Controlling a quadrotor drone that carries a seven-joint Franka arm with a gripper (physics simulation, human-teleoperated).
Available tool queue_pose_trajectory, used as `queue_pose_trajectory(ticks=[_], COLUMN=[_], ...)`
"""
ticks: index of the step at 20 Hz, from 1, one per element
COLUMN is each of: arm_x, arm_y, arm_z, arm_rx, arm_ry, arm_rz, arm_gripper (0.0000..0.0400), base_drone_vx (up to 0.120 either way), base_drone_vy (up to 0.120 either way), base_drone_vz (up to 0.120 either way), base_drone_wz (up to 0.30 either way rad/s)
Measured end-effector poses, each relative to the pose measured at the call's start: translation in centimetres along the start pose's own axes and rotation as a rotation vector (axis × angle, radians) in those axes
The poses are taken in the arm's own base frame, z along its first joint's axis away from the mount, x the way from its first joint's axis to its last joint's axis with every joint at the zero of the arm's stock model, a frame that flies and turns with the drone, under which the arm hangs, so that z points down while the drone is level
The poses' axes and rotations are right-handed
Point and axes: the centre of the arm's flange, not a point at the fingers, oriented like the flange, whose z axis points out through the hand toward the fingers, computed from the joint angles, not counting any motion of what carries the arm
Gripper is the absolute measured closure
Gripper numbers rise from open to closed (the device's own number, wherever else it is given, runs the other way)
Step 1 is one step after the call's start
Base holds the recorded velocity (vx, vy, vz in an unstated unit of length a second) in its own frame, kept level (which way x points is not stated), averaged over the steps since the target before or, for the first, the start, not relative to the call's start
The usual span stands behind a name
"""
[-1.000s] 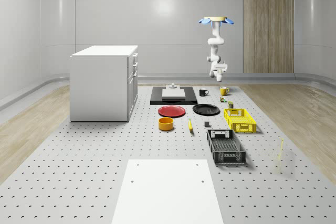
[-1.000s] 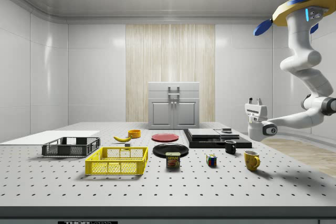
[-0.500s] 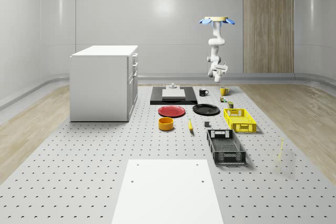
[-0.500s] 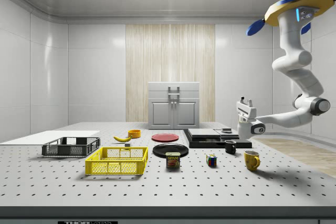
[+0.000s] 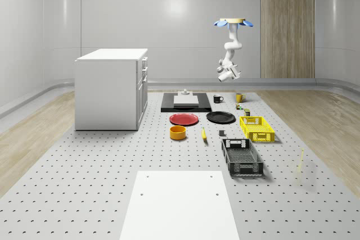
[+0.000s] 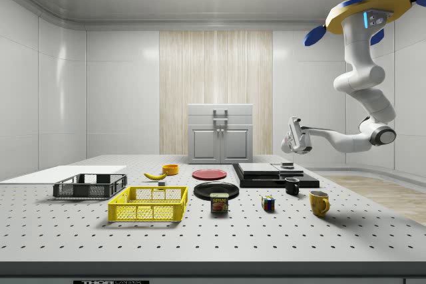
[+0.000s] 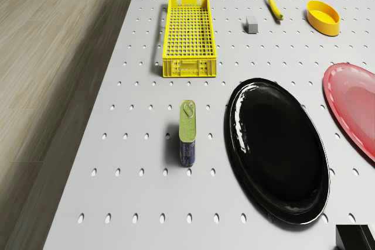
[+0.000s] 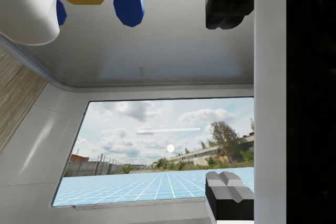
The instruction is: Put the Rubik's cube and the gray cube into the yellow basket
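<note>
The Rubik's cube (image 6: 268, 203) sits on the table between a Spam can (image 6: 219, 203) and a yellow mug (image 6: 319, 202); it is also near the far right (image 5: 238, 105). The small gray cube (image 7: 251, 24) lies beside the yellow basket (image 7: 188, 33) (image 5: 257, 128) (image 6: 150, 204). The drone (image 5: 232, 22) (image 6: 369, 8) hovers high over the table's far end near the mugs. My gripper (image 6: 293, 135) (image 5: 223, 75) hangs well above the table, tilted upward. In the wrist view its fingers (image 8: 227, 4) stand open with nothing between them.
A black plate (image 7: 275, 150) and a red plate (image 7: 351, 109) lie beside the Spam can (image 7: 187, 133). A banana (image 7: 273, 5), a yellow bowl (image 7: 323, 17) and a black basket (image 5: 242, 157) are farther on. A black mug (image 6: 291, 186), a dark slab (image 5: 185, 103) and a white cabinet (image 5: 111, 88) stand around.
The arm has swung the gripper upward and toward the side view's left, tipping it from facing up towards level. The drone has drifted slightly to the side view's left. Table objects have not moved.
</note>
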Motion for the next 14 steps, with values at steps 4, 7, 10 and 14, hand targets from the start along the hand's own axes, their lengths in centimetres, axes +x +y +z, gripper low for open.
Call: queue_pose_trajectory(ticks=[4,7,10,14], arm_x=[-4.5,-6.4,-7.1,-7.2], arm_y=[-4.4,-6.2,-6.8,-6.8], arm_z=[2.3,5.7,8.7,11.1], arm_rx=[-0.484,-0.8,-1.021,-1.189], arm_ry=[0.482,0.796,1.017,1.188], arm_rz=[-0.015,-0.025,-0.033,-0.042], arm_gripper=[0.0,0.0,0.0,0.0], base_drone_vx=[0.12,0.12,0.12,0.12], base_drone_vy=[0.0,0.0,0.0,0.0], base_drone_vz=[-0.12,-0.12,-0.12,-0.12], base_drone_wz=[0.0,0.0,0.0,0.0])
